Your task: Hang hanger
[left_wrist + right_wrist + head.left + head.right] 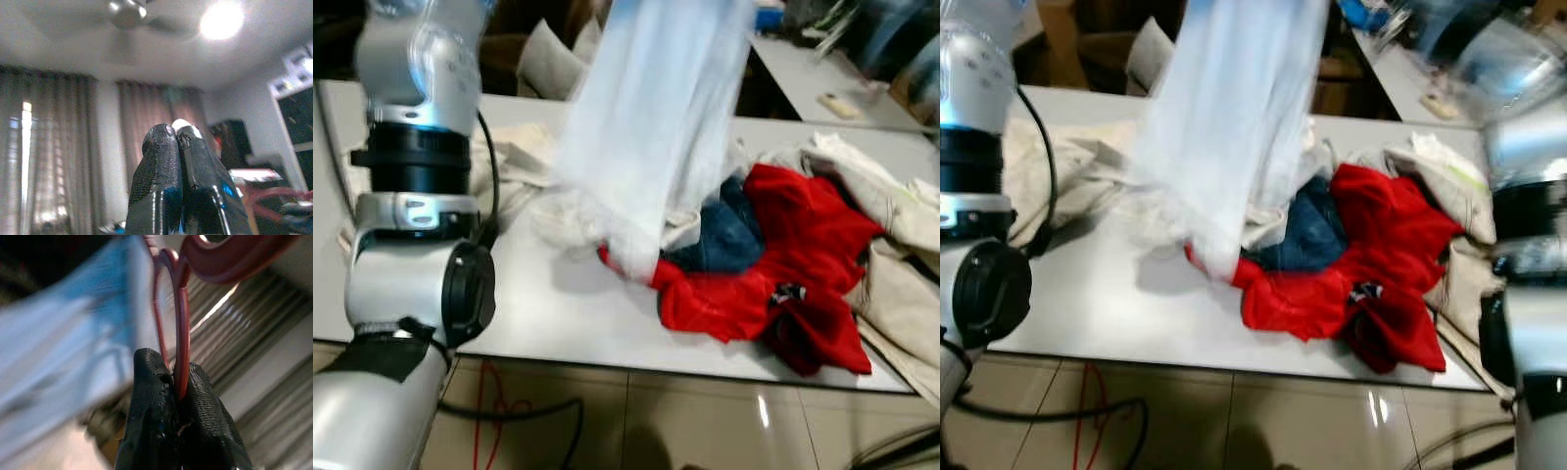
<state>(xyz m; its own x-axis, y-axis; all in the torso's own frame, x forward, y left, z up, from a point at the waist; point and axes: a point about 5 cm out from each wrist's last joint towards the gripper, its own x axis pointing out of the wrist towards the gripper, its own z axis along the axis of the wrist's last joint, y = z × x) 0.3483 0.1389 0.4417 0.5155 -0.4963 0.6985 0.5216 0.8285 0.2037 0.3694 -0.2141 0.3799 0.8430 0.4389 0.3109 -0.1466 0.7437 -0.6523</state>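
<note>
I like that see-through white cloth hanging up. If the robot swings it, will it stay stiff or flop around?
Probably flop: the white cloth hangs in loose folds from the red hanger pinched in the right gripper. It looks thin and likely light, so its bottom may drag over the red garment.

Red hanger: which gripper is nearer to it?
Right. The right gripper is shut on the red hanger, fingers pinching its wire. The left gripper is shut on nothing, pointing up at the ceiling, apart from the hanger.

1 red hanger, 1 pale shirt, 2 grippers
</note>
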